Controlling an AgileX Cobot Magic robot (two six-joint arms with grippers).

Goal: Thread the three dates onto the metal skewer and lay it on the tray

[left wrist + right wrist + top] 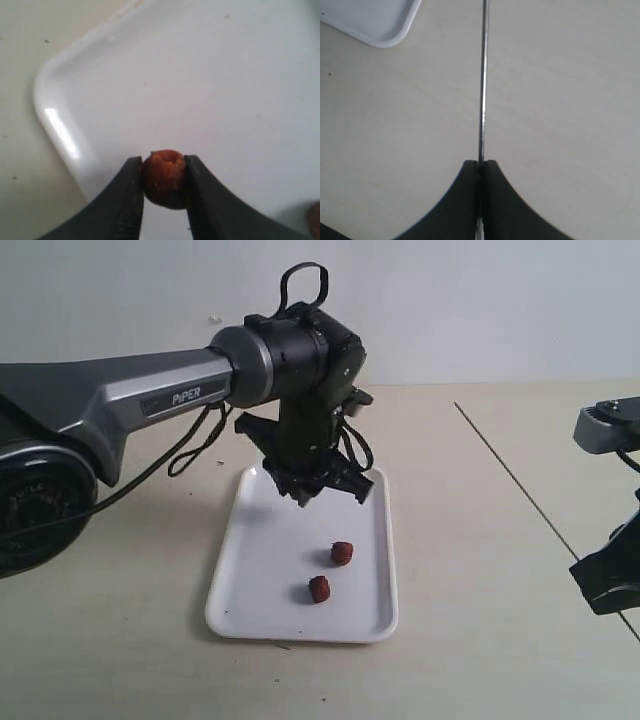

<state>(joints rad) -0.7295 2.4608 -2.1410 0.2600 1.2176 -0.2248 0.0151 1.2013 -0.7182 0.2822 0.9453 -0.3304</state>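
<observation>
- Tray (250, 580): just the one was there.
- Dates (342, 553): counted three – two sat loose on the tray, one at 3 o'clock from its middle, the other date (319, 589) at roughly 5 o'clock, and a third date (165, 181) was pinched in the left gripper (164, 161).
- Skewer (482, 75): only one, clamped in the right gripper (481, 164).
- Grippers: two, one per arm, both were full.

Your left arm (300, 370) hangs over the far end of the tray (250, 575); two dates (342, 553) lie right of centre; the near left side gives you room.
</observation>
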